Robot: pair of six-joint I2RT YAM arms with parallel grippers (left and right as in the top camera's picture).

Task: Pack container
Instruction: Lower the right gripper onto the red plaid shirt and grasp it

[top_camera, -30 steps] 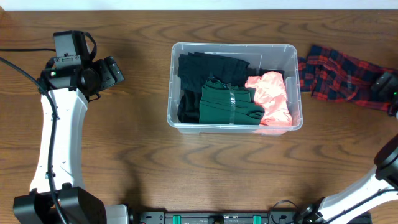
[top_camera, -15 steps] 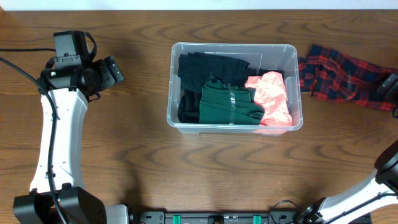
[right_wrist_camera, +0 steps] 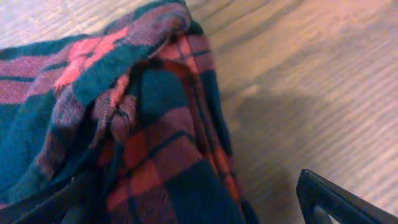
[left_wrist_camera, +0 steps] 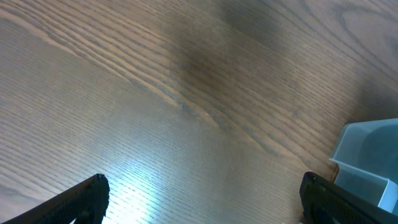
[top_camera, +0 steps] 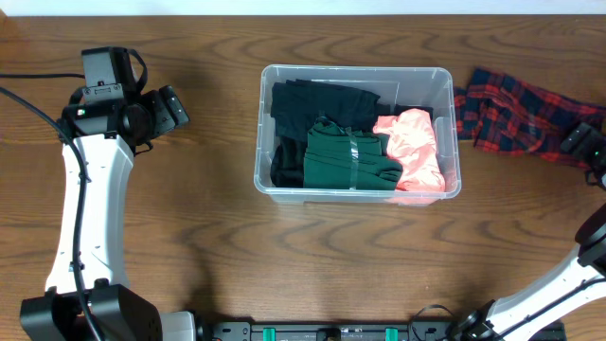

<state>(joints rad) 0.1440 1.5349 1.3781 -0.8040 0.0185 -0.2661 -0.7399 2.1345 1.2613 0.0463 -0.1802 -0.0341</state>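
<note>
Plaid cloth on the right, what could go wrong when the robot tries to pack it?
1. The open right hand is at the far end of the crumpled plaid cloth. A pinch there may lift only one fold, so the rest could drag and snag on the container rim.
2. The container looks nearly full of folded clothes, so the cloth may hang over its edge.
</note>
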